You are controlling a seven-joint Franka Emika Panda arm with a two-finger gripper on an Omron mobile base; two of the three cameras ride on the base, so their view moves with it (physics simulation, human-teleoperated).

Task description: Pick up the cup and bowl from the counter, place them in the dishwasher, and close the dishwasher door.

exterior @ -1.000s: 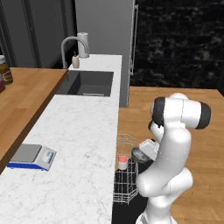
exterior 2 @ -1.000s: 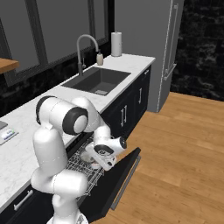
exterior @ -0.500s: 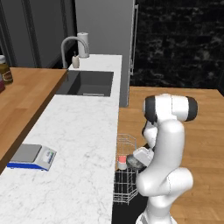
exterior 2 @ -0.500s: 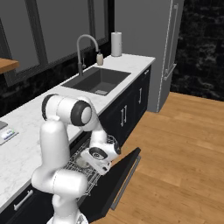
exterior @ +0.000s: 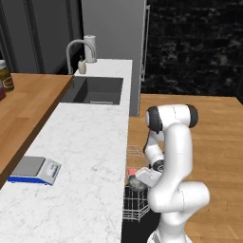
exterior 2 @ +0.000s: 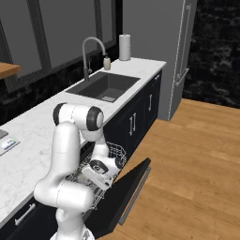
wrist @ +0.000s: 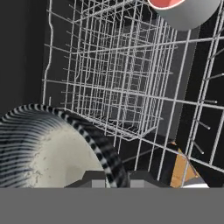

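In the hand view the claw (wrist: 117,176), clenched on the bowl (wrist: 48,144) at lower left, hangs over the dishwasher's wire rack (wrist: 131,87), with the cup (wrist: 183,11) already in it at upper right.

The white arm (exterior: 173,156) folds sharply downward, its gripper (wrist: 116,174) low, jaws nearly closed, pinching a rim.
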